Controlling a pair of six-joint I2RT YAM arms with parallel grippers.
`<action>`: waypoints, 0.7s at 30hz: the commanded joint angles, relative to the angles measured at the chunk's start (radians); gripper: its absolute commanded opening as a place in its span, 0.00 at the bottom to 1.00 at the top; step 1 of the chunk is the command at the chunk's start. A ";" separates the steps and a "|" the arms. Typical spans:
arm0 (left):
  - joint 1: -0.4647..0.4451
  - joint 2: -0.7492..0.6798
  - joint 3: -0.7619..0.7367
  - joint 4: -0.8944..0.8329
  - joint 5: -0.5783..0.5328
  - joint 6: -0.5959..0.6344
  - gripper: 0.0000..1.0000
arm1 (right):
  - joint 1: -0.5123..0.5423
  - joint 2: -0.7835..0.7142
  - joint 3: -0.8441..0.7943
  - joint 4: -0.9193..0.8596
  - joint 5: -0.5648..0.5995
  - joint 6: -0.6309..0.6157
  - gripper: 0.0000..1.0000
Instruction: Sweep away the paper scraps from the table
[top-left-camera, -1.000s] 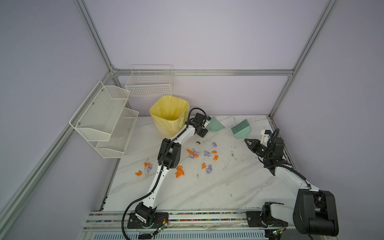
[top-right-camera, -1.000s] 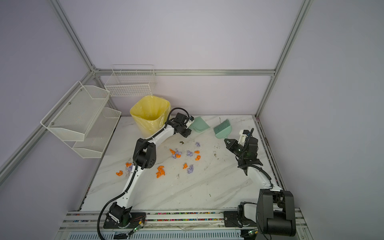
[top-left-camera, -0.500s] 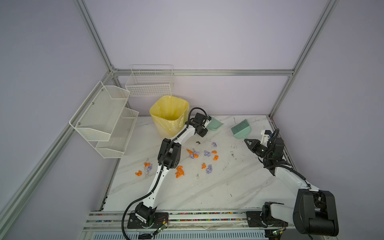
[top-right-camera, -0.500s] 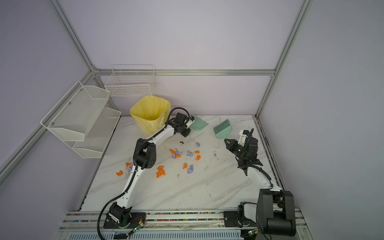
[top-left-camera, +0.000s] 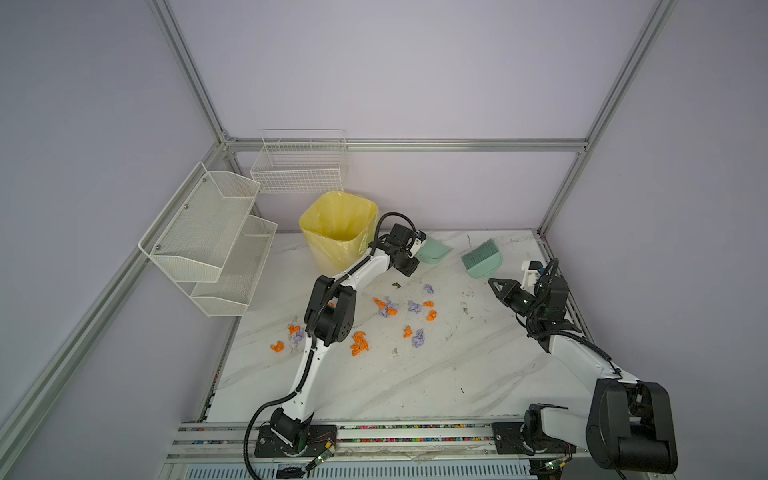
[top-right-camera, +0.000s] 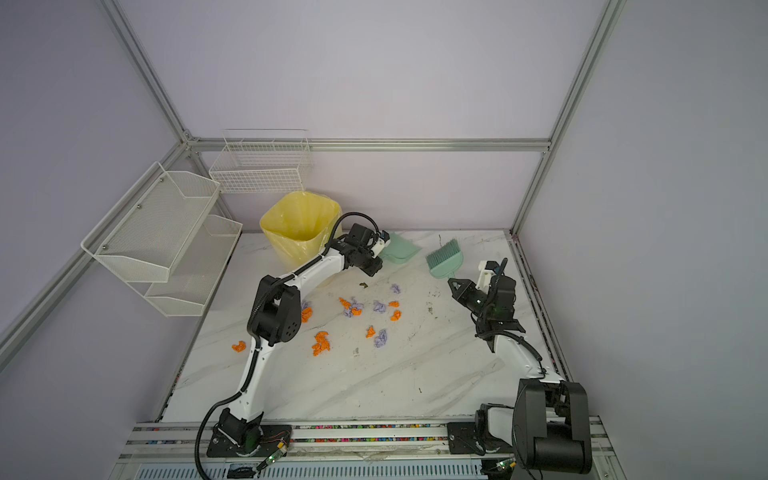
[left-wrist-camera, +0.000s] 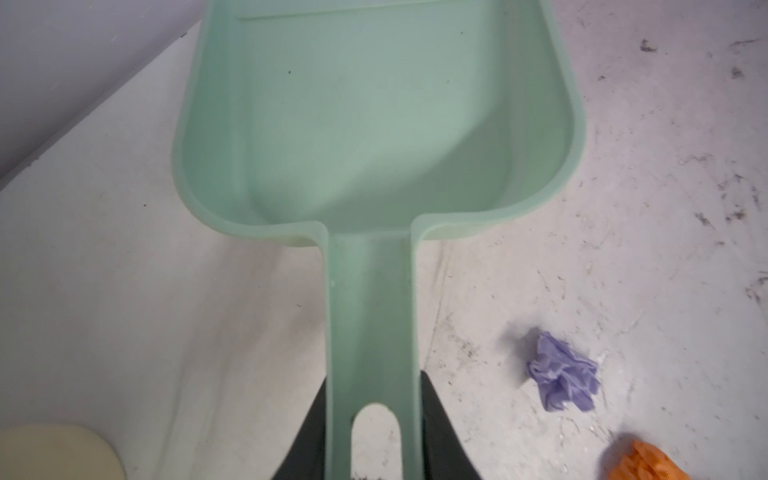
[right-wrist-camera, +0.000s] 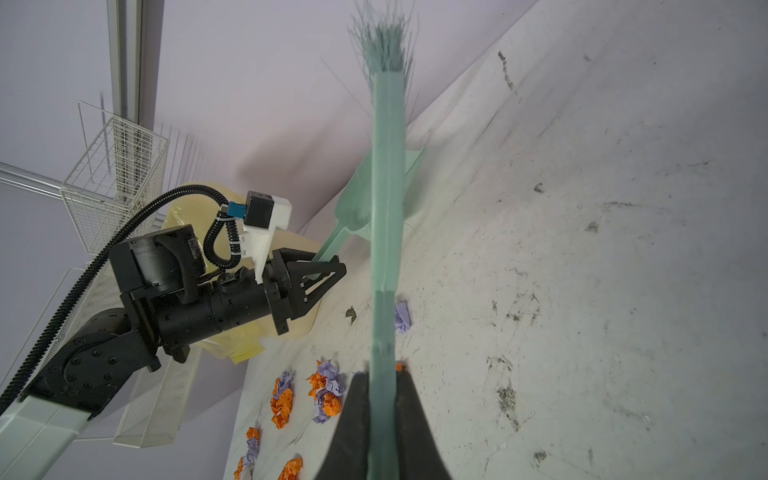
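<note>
Several orange and lilac paper scraps (top-left-camera: 386, 308) (top-right-camera: 353, 307) lie scattered over the middle and left of the white marble table (top-left-camera: 415, 395). My left gripper (left-wrist-camera: 372, 382) is shut on the handle of a mint-green dustpan (left-wrist-camera: 374, 124), which is held just above the table at the back, beside the bin (top-left-camera: 434, 252). One lilac scrap (left-wrist-camera: 561, 378) lies close to that handle. My right gripper (right-wrist-camera: 384, 374) is shut on the handle of a mint-green brush (right-wrist-camera: 386, 208) (top-left-camera: 482, 259), whose bristles point toward the back wall. More scraps (right-wrist-camera: 326, 390) lie to one side of it.
A yellow-lined bin (top-left-camera: 338, 232) stands at the back, just left of the dustpan. White mesh shelves (top-left-camera: 208, 237) and a wire basket (top-left-camera: 301, 166) hang on the left and back walls. A dark speck of debris (top-left-camera: 396, 285) lies near the left gripper (top-left-camera: 412, 262).
My left gripper's jaws have closed onto the dustpan handle. The right arm and the brush have stayed where they were.
</note>
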 joint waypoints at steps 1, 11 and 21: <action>-0.010 -0.048 -0.086 0.018 0.036 -0.071 0.14 | -0.002 -0.038 -0.016 0.043 -0.020 0.004 0.00; -0.025 -0.057 -0.139 0.002 -0.005 -0.120 0.49 | -0.003 -0.055 -0.001 0.013 -0.029 -0.005 0.00; -0.025 -0.097 -0.134 -0.008 -0.056 -0.086 0.59 | -0.003 -0.051 -0.001 0.022 -0.030 0.007 0.00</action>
